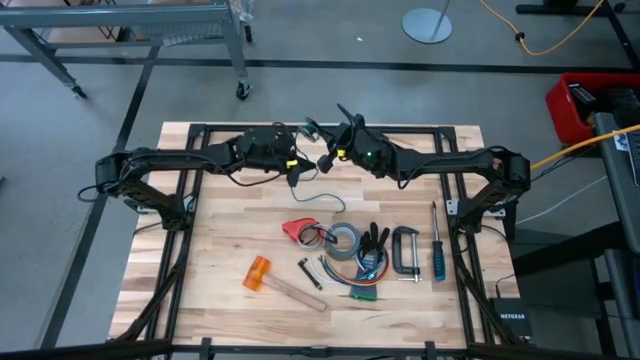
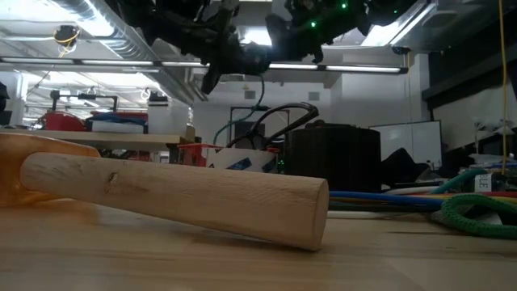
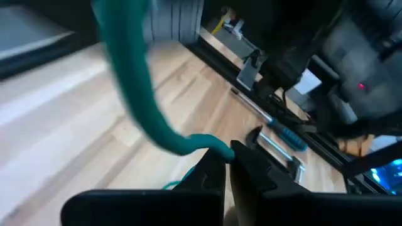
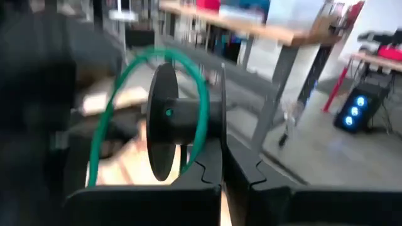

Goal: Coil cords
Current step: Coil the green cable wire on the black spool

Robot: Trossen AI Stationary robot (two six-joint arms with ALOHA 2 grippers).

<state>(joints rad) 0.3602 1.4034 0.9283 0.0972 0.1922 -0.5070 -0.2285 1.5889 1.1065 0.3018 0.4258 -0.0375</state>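
Nearest the front edge of the table point(image 1: 200, 330), a wooden hammer point(image 1: 285, 285), tape roll point(image 1: 345, 240), C-clamp point(image 1: 405, 250) and screwdriver point(image 1: 437, 245) are lying untouched. Beyond them, toward the far edge, both arms are meeting raised above the table. The left gripper point(image 3: 227, 164) is pinching the cord point(image 3: 135, 94), fingers closed on it; seen up close it reads teal-green, running away from the fingertips in a long curve. The right gripper point(image 4: 223, 169) is clamping a small black spool-like piece point(image 4: 166, 122), around which a green loop point(image 4: 107, 119) of the cord is arching. In the overhead view the slack is trailing down from between the two grippers to the table. Both grippers are about equally near; the next wrap probably depends on carrying the left-held strand around the right-held piece.
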